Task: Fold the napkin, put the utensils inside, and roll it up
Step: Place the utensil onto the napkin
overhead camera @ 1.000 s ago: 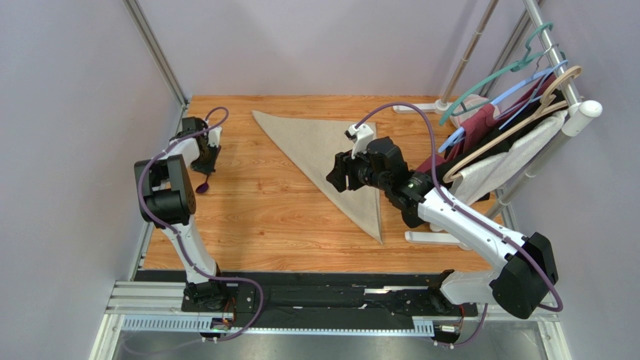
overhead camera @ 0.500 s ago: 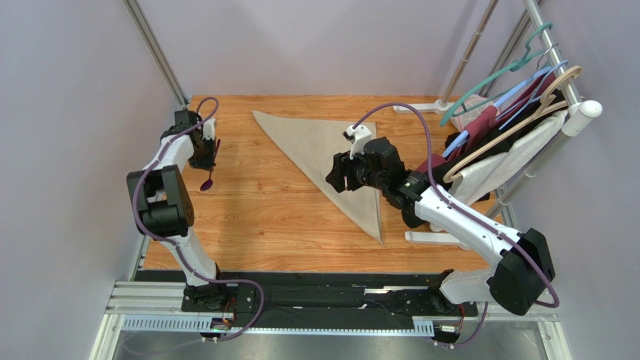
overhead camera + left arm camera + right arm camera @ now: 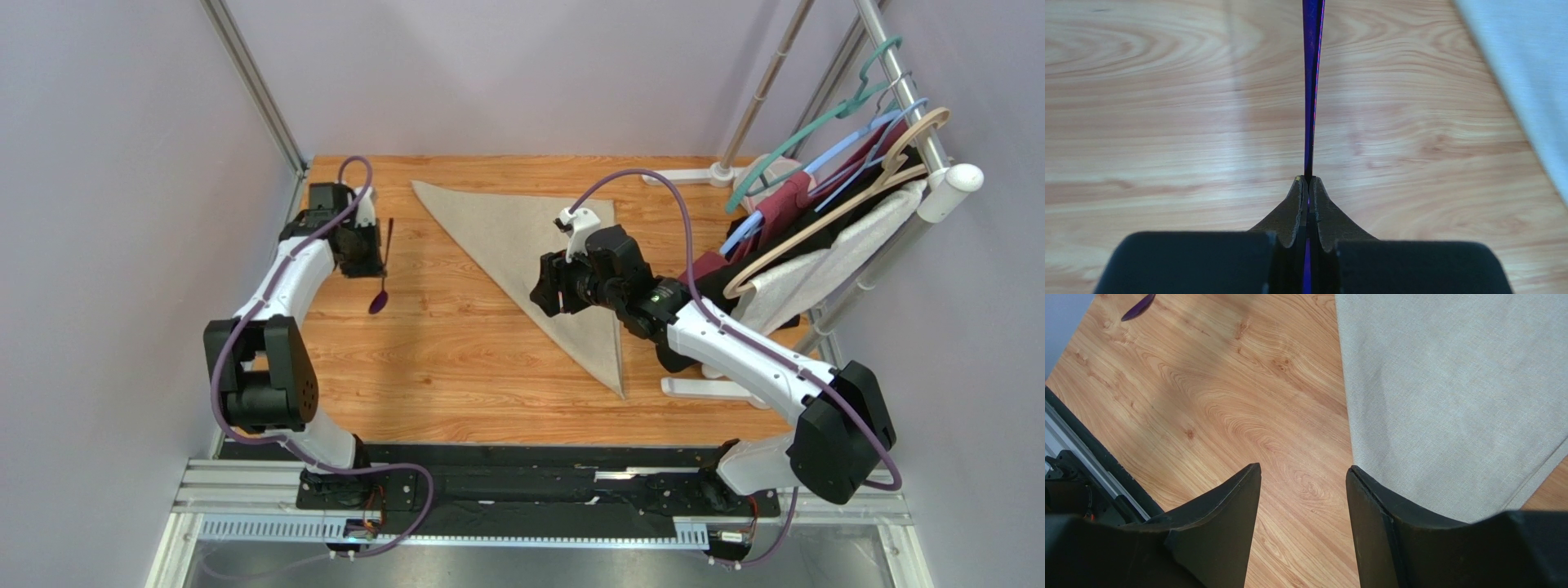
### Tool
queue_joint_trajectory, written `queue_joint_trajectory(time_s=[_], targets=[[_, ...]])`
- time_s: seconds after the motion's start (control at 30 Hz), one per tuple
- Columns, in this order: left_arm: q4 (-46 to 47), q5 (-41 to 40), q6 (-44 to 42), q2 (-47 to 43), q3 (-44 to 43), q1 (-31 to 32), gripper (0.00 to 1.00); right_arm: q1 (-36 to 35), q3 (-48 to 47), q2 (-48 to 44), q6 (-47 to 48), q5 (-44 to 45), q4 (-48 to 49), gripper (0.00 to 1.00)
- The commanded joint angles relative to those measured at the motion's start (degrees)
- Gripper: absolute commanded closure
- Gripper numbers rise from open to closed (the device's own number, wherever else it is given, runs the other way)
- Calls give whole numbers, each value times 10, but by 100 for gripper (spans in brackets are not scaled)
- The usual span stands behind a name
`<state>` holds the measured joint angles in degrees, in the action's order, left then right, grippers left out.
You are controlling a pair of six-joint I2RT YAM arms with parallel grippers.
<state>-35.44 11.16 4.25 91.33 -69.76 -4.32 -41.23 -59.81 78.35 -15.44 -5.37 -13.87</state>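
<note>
Top external view: light-brown wooden tabletop (image 3: 454, 368) fenced by grey walls on the left and far sides, with a rail of the arm bases at the near edge.
Right edge: a rack of white and maroon garments on hangers (image 3: 810, 233) crowds that side; its white foot lies just beside the napkin's near tip.
Napkin: the beige woven cloth napkin (image 3: 515, 245), folded into a triangle, lies flat at centre-far, its long edge running diagonally from far-left to near-right.
Open room: bare wood spans the near half and the strip between napkin and left arm.
Right gripper (image 3: 540, 300): over the napkin's diagonal edge, jaws spread, nothing between them.
Left gripper (image 3: 371, 249): near the far-left corner, apart from the napkin, jaws pinching a slim dark-purple spoon (image 3: 383, 263).
Right wrist view only: fingers straddle the cloth edge (image 3: 1462, 386); the spoon's bowl (image 3: 1138, 306) shows at the top left.
Left wrist view only: pads (image 3: 1293, 208) pressed on the handle (image 3: 1312, 92), which runs straight ahead.
</note>
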Motion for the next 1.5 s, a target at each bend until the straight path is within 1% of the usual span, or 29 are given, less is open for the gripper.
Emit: queue_joint_trajectory(time_s=[0.0,0.07,0.1,0.17,0.2,0.23,0.27,0.33,0.37,0.4,0.43,0.47,0.53,0.57,0.63,0.77,0.87,0.93,1.13,1.27,1.47], targets=[[45,14,120,-21,-27,74,100,-4,0,-4,-2,29,16,43],[76,18,167,-13,-27,93,100,-3,0,-8,-3,40,11,43],[100,13,211,-9,-28,102,100,-4,2,-11,-3,40,11,43],[125,9,256,9,-29,124,100,-4,5,-24,-5,43,10,43],[157,12,313,13,-27,128,100,-4,7,-31,-8,45,10,43],[178,18,343,23,-14,141,100,-3,11,-42,-9,47,10,43],[209,20,395,27,-10,147,100,-4,13,-49,-10,48,9,43],[219,-3,424,45,-20,180,100,-3,19,-65,-11,53,8,43],[220,-30,443,51,-27,195,100,-4,21,-70,-9,53,3,43],[220,-47,454,56,-42,208,100,-3,22,-75,-6,76,0,43],[222,-62,467,67,-49,221,100,-3,23,-85,-4,81,-3,43],[228,-82,499,72,-52,241,100,-4,24,-90,-4,86,-9,43],[241,-99,537,85,-54,258,100,-3,25,-101,0,101,-16,43],[250,-111,572,89,-54,276,100,-3,27,-114,1,103,-19,42],[255,-138,598,104,-60,295,100,-4,30,-127,2,110,-20,42],[242,-212,678,124,-74,335,100,-4,38,-150,6,120,-21,41],[223,-259,703,140,-94,359,100,-3,42,-161,6,122,-23,41],[207,-275,712,159,-118,371,100,-3,44,-167,7,121,-23,41],[137,-359,753,204,-177,397,100,-3,46,-175,7,118,-23,40],[59,-366,767,243,-227,399,100,-4,47,-180,7,119,-23,40],[29,-372,793,261,-233,399,100,-3,49,-180,9,122,-22,40]])
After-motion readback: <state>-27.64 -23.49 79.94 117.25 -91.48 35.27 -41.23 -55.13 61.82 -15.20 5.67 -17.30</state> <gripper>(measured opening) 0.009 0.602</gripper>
